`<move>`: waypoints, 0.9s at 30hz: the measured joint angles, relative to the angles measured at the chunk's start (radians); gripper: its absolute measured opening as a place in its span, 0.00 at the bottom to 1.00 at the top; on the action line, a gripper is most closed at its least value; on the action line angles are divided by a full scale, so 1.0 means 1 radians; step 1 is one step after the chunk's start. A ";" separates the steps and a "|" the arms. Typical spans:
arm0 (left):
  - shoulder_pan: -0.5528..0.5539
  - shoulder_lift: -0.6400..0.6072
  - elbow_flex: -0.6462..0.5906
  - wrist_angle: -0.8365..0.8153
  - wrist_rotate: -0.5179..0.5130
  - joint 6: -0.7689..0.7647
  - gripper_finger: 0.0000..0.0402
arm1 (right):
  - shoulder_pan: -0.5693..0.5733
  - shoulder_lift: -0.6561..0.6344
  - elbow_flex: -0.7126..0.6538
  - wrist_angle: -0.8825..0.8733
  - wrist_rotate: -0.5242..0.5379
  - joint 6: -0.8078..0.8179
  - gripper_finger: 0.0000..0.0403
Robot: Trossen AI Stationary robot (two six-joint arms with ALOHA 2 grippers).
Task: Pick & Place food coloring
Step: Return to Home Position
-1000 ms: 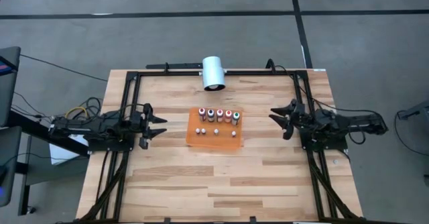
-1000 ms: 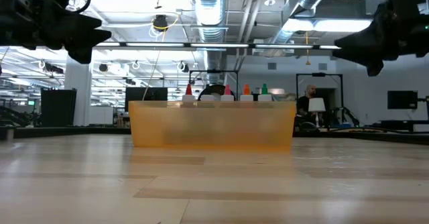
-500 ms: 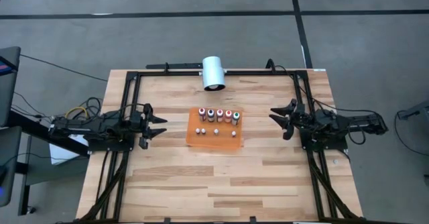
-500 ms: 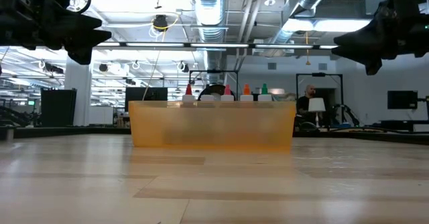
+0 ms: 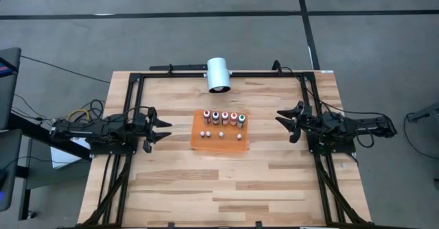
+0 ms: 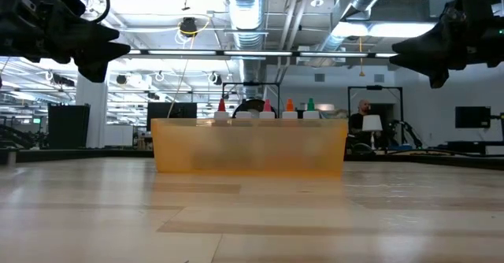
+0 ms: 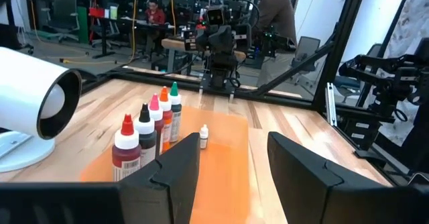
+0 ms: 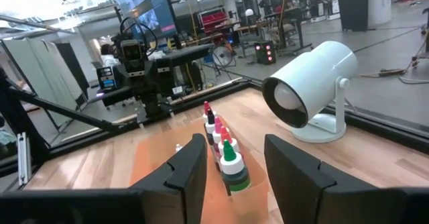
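Several tiny food coloring bottles (image 5: 223,117) stand upright in a row along the far side of the orange tray (image 5: 219,144), on its floor. Their coloured tips (image 6: 267,105) show above the tray wall in the low view. Small white-topped bottles stand on the tray nearer the front. My left gripper (image 5: 167,128) hovers open to the left of the tray, pointing level at it; its wrist view shows the bottles (image 7: 144,135) ahead. My right gripper (image 5: 282,125) hovers open to the right of the tray, also facing the bottles (image 8: 230,162). Neither holds anything.
A large white cylinder (image 5: 219,74) on a stand sits at the table's far edge behind the tray. A black frame (image 5: 137,85) runs around the wooden tabletop. Bare wood lies in front of the tray. People and desks show in the room beyond.
My left gripper has sunk slightly; the tray and bottles have not moved.
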 joint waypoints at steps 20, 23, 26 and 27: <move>0.000 0.000 0.000 -0.006 0.000 0.000 0.42 | 0.000 0.000 0.000 -0.001 0.000 0.000 0.34; 0.000 0.000 0.000 -0.007 0.000 0.000 0.42 | 0.000 0.000 0.000 -0.001 0.000 0.001 0.34; 0.000 0.000 0.000 -0.007 0.000 0.000 0.42 | 0.000 0.000 0.000 -0.001 0.000 0.001 0.35; 0.000 0.000 0.000 -0.007 0.000 0.000 0.42 | 0.000 0.000 0.000 -0.001 0.000 0.001 0.34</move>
